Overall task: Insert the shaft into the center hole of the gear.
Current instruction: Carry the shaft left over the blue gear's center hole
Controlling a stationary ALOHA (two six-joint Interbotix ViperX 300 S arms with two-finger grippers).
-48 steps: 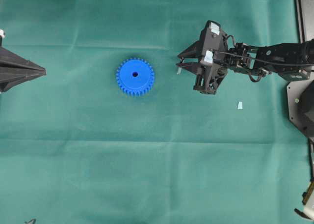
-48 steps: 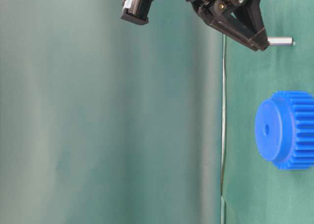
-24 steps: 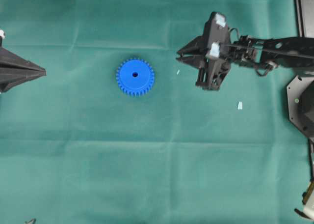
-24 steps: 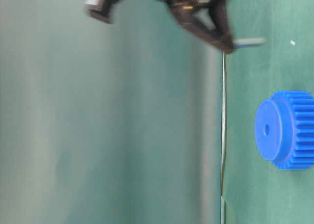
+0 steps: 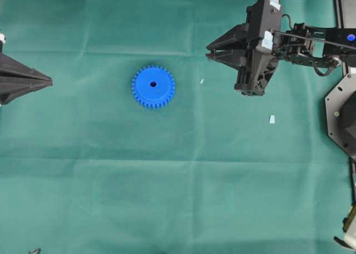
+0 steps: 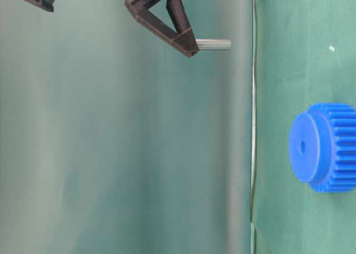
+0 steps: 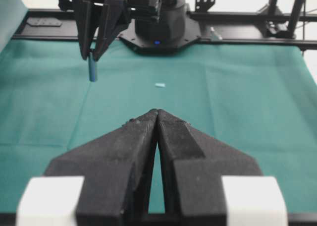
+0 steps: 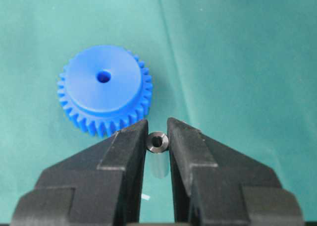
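Shaft (image 8: 157,142) is pinched end-down in the right gripper (image 5: 210,49), up off the cloth at about 2 o'clock from the gear (image 5: 153,87), so next it needs lining up over the center hole (image 5: 153,84), while the left gripper (image 7: 157,115) sits pressed together, empty.

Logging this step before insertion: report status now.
Right end effector shut on the shaft, held off the table. Left end effector shut, empty, parked. Gear flat on cloth, center hole clear. Nothing between.
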